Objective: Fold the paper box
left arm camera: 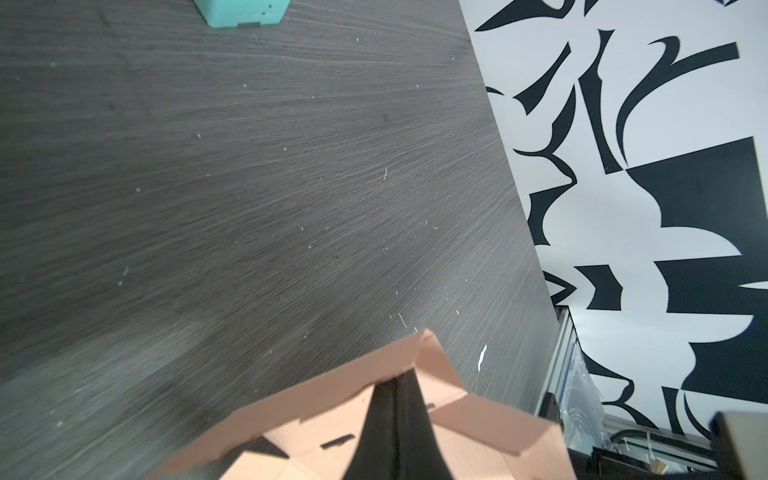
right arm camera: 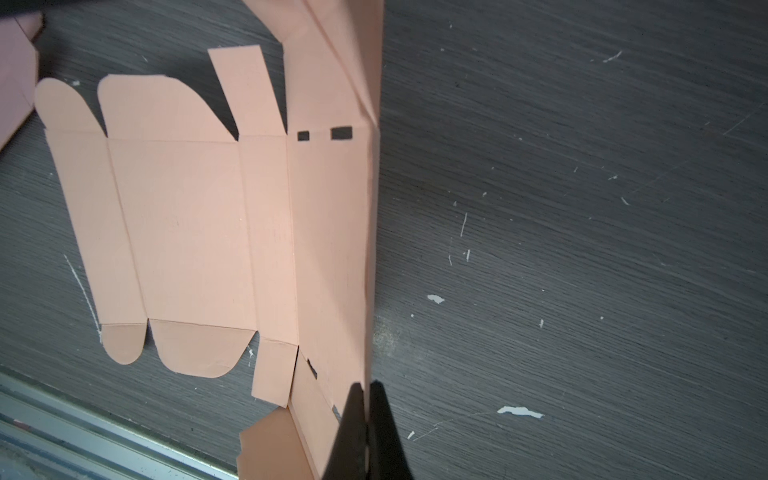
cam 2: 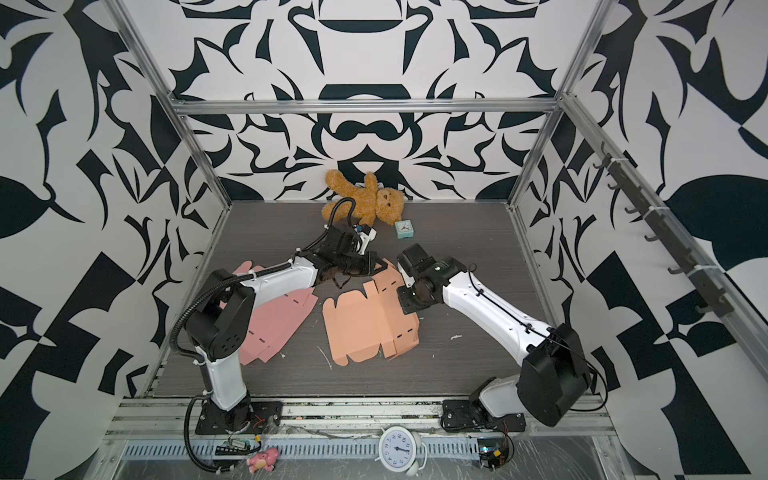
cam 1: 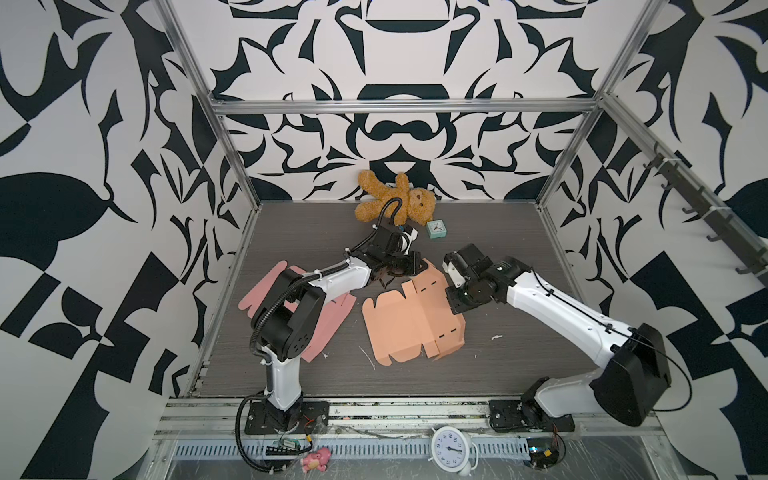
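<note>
Dark wood-grain table (cam 1: 519,249) is carrying the peach paper box (cam 1: 407,324), lying mostly flat at its middle between both arms; the right gripper (right arm camera: 365,388) is pinching the raised side panel shut, its crease running lengthwise away toward the left gripper (left arm camera: 398,384), which is clamping the far corner flap; the right one is sitting nearer the front; counting is giving two blanks, with one pink blank (cam 2: 278,324), one teal clock (cam 1: 436,228), one white clock (cam 1: 451,449), one teddy bear (cam 1: 399,199).

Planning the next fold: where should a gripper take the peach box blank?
Grip the peach box blank by its raised long flap, coming from the right arm's side: that edge stands off the table, while the other panels lie flat.
</note>
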Robot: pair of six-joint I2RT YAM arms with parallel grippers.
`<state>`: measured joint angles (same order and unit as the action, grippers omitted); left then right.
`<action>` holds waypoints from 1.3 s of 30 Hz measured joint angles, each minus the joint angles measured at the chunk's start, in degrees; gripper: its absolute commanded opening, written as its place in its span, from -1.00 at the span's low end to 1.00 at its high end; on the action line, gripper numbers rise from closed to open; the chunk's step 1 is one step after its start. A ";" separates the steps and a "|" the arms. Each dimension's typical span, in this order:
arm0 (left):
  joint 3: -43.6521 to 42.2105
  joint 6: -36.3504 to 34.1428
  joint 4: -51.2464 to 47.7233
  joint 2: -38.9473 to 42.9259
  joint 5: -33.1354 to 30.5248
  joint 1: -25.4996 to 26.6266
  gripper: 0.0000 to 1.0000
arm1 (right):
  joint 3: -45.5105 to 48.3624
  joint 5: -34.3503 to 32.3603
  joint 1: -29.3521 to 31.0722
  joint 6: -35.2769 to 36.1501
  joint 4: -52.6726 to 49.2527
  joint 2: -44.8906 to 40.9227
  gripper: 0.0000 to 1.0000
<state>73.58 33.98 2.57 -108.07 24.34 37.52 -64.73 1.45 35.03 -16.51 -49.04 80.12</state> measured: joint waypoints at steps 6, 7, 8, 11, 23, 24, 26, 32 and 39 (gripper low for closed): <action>0.76 -2.14 -0.85 0.00 0.00 0.52 -0.96 | 0.00 -0.04 0.00 -0.02 0.00 -0.09 -1.00; 0.76 -2.45 -1.16 0.00 0.02 0.70 -0.96 | 0.00 -0.09 0.00 0.00 0.02 -0.09 -1.00; 0.72 -2.62 -1.33 0.00 0.07 0.87 -0.96 | 0.00 -0.15 0.00 0.00 0.02 -0.09 -1.00; -0.28 -3.37 -1.55 0.55 -0.02 1.53 -0.96 | 0.07 -0.31 0.00 -0.02 0.04 -0.09 -1.00; -4.94 -6.47 -5.27 7.21 -2.43 6.82 -0.94 | 0.07 -1.20 0.00 0.15 0.20 -0.02 -1.00; -5.55 -6.54 -5.14 7.58 -2.45 6.91 -0.94 | 0.09 -1.33 0.00 0.20 0.17 -0.02 -1.00; -7.15 -6.56 -5.18 8.39 -2.45 6.71 -0.94 | 0.09 -1.57 0.00 0.39 0.17 -0.02 -1.00; -11.89 -6.58 -5.25 8.92 -1.88 1.79 -0.87 | 0.13 -2.62 0.07 1.88 -0.20 -0.02 -1.00; -14.99 -6.71 -5.92 9.07 -1.55 -6.19 -0.86 | 0.11 -3.41 0.11 3.85 -1.33 0.44 -1.00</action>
<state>58.59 27.27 -3.36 -99.00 22.79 31.33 -64.62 -1.96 35.14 -12.67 -50.37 80.55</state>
